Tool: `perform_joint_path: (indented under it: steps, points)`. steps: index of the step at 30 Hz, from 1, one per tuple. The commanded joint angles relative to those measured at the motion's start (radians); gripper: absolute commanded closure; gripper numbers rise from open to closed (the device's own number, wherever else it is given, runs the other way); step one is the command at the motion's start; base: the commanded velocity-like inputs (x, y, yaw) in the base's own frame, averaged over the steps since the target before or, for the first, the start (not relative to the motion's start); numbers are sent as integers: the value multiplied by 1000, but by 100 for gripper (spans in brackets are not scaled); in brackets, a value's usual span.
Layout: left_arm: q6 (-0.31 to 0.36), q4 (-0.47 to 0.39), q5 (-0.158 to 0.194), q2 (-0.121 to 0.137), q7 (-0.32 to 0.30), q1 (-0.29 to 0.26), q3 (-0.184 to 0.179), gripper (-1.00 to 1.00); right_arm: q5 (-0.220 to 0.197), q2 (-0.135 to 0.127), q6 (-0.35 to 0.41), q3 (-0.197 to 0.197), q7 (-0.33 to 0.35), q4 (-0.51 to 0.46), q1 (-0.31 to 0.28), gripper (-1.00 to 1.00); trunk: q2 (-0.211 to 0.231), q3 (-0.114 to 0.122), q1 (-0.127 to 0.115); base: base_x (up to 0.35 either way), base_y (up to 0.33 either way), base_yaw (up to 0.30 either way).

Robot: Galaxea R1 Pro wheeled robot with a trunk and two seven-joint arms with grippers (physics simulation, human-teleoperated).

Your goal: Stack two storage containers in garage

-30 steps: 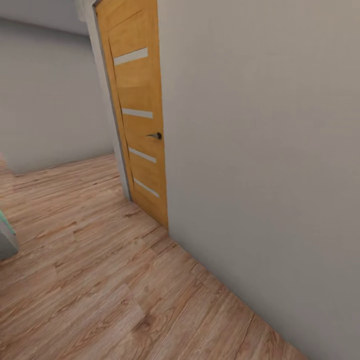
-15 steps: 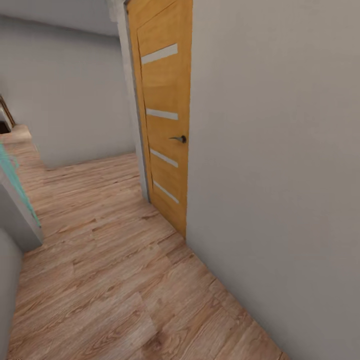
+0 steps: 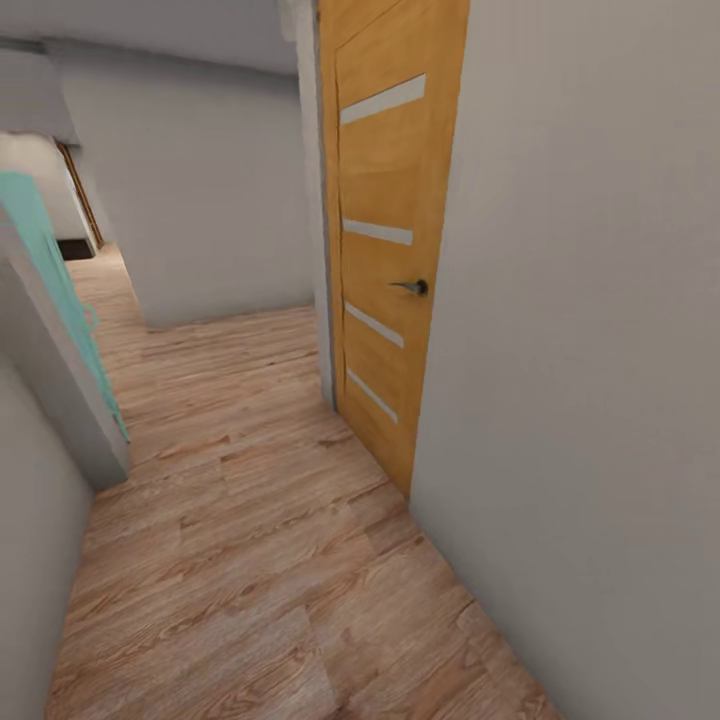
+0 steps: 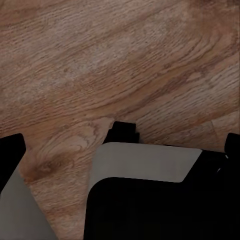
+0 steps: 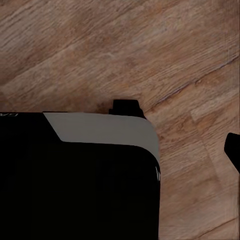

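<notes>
Corridor scene, robot in transit. Landmark: oak door (image 3: 385, 250), standing shut in the right-hand wall (image 3: 580, 350), with four frosted strips and a dark lever handle (image 3: 412, 287) on its near edge. A pale frame (image 3: 312, 200) runs along the door's far edge. Wood-plank floor (image 3: 250, 540) runs from below the door back toward a grey wall (image 3: 190, 190) beyond it, where the passage turns away to the side opposite the door. Across the corridor from the door, a grey wall corner (image 3: 60, 400) carries a teal panel (image 3: 55, 290) on its face; what the panel is cannot be told. Farther back past that corner, a dark low object sits at floor level, too small to identify.

Containers: none seen near the door or on the planks.

Left claw (image 4: 120, 145): dark tips at both edges of the left wrist view above planks, with robot body parts between; how far open cannot be told; nothing seen in it.

Right claw (image 5: 232, 150): one dark tip at the edge of the right wrist view over planks; opening cannot be told; nothing seen held.
</notes>
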Motion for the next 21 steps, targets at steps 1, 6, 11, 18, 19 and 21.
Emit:
perform_joint_path:
  steps: [1, 6, 11, 18, 19, 21]
  points:
    - [3, -1, 10, 0, 3, 0, -4, -100, -8, 1, -5, 8, -1, 3, -1, -100, 0, -1, 1, 306, 0, 270]
    - [3, -1, 10, 0, 3, 0, -4, -100, -8, 1, -5, 8, -1, 3, -1, -100, 0, -1, 1, 306, 0, 270]
    - [3, -1, 10, 0, 3, 0, -4, -100, -8, 1, -5, 8, -1, 3, -1, -100, 0, -1, 1, 306, 0, 270]
    - [3, -1, 10, 0, 3, 0, -4, -100, -8, 1, -5, 8, -1, 3, -1, -100, 0, -1, 1, 306, 0, 270]
    - [3, -1, 10, 0, 3, 0, -4, -100, -8, 1, -5, 8, -1, 3, -1, -100, 0, -1, 1, 306, 0, 270]
    - [3, -1, 10, 0, 3, 0, -4, -100, -8, 1, -5, 8, 0, 3, -1, -100, 0, -1, 1, 306, 0, 270]
